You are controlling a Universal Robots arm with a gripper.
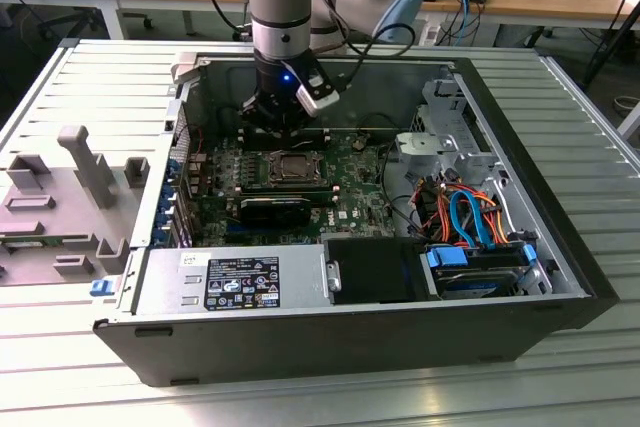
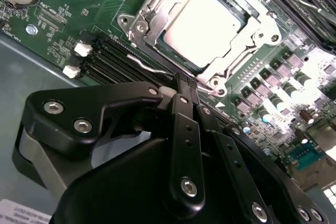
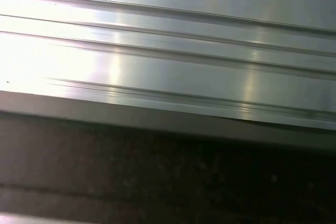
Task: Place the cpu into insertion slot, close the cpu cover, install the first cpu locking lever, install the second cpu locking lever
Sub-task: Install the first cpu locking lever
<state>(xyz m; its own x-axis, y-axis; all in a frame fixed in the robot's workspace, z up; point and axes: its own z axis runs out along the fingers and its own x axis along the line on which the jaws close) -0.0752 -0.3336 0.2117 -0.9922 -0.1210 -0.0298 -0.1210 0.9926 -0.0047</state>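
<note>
The cpu, a pale silver square, lies flat in the insertion slot at the upper middle of the second wrist view, the cpu cover framing it, corners set diagonally. The black pincer, pressed together, hangs just beside the socket's lower corner. The exterior view shows the whole open computer case on the ribbed tabletop.

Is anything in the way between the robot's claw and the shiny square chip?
Nothing visible is. In the second wrist view the black end effector sits beside the socket, and the small square silver-grey cpu already lies in the insertion slot, framed by the thin silvery cpu cover.
</note>
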